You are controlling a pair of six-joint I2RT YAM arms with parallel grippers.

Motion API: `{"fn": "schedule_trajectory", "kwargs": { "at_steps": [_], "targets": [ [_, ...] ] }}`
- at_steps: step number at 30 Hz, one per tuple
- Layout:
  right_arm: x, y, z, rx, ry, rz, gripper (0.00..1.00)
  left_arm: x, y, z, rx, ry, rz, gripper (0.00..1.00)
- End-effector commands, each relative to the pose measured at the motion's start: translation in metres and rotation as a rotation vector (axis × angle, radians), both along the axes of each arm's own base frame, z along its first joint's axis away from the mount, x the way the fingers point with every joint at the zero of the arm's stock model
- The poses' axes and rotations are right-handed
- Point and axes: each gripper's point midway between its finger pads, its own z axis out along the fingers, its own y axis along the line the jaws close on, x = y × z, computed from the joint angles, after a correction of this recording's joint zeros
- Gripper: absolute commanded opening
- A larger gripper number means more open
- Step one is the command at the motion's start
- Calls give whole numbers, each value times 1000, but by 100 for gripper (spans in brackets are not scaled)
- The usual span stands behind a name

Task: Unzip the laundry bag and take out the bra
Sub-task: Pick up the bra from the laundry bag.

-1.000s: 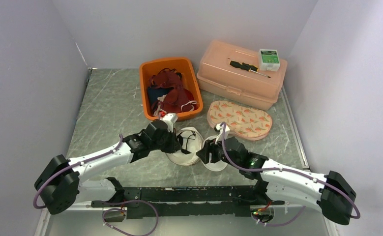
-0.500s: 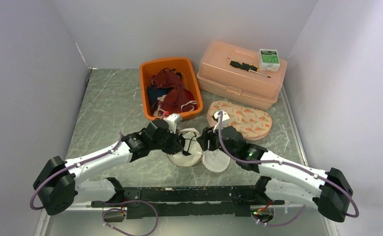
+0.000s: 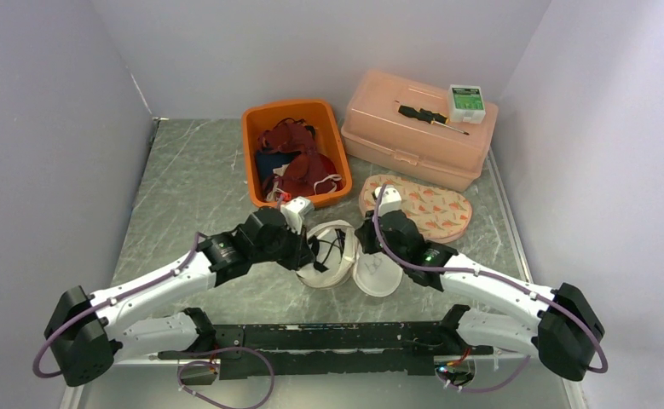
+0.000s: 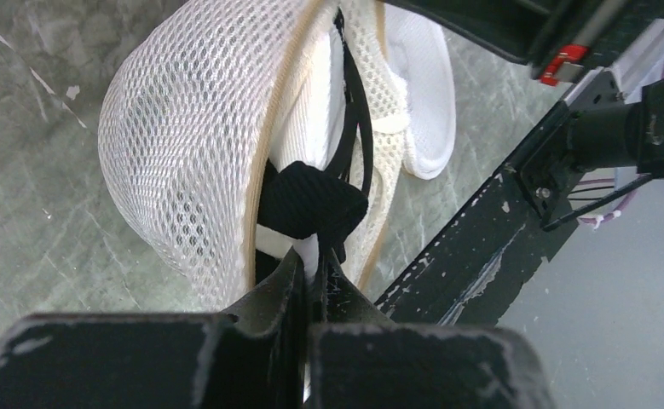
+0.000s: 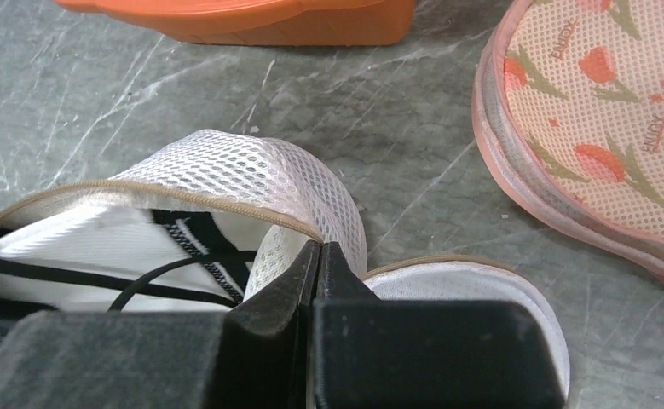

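**A:** What's just changed?

**B:** The right gripper (image 5: 320,247). A second ago it hung with its jaws apart at the near side of the round white flap (image 3: 378,274). Now it has swung up to the white mesh dome-shaped laundry bag (image 3: 321,274) and pressed its jaws together on the mesh wall, just under the tan zip edge

**A:** And the left gripper (image 4: 311,256)?

**B:** Same grip, but it has risen a little. Its jaws are pressed together at the bag's mouth, pinching a fold of white cloth right under a black knot. I take that for part of the black-and-white bra (image 4: 315,200), though it could be lining

**A:** So where does that leave the job?

**B:** The zip is already open and the flap lies flat on the grey marbled table (image 3: 192,170). The bra is mostly inside the bag, with its black straps showing in the opening. One arm has the bag and the other seems to have the garment, so I'd judge the pull-out is the step in hand

**A:** Other containers?

**B:** An orange plastic tub (image 3: 290,105) sits behind, holding dark red garments (image 3: 298,170). A pink lidded plastic box (image 3: 413,145) has a black-handled screwdriver (image 3: 426,114) and a small white and green box (image 3: 465,100) on its lid, and its inside is hidden. A flat pink mesh pouch with a tulip print (image 3: 422,209) lies near the right arm, and I can't tell whether anything is in it
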Motion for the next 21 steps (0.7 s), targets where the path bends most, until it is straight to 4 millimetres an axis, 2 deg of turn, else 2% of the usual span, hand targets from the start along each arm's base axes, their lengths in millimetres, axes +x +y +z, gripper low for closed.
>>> {"fn": "schedule_trajectory", "kwargs": {
  "at_steps": [1,11,21],
  "targets": [
    [8,5,20,83,-27,-17,0,1,-9,46,-97,-106,-43,3],
    [8,-7,11,89,10,-65,0,-4,-11,84,-191,-175,-69,3],
    [3,-5,18,127,9,-40,0,-3,-5,113,-243,-227,-36,3]
  ]
}}
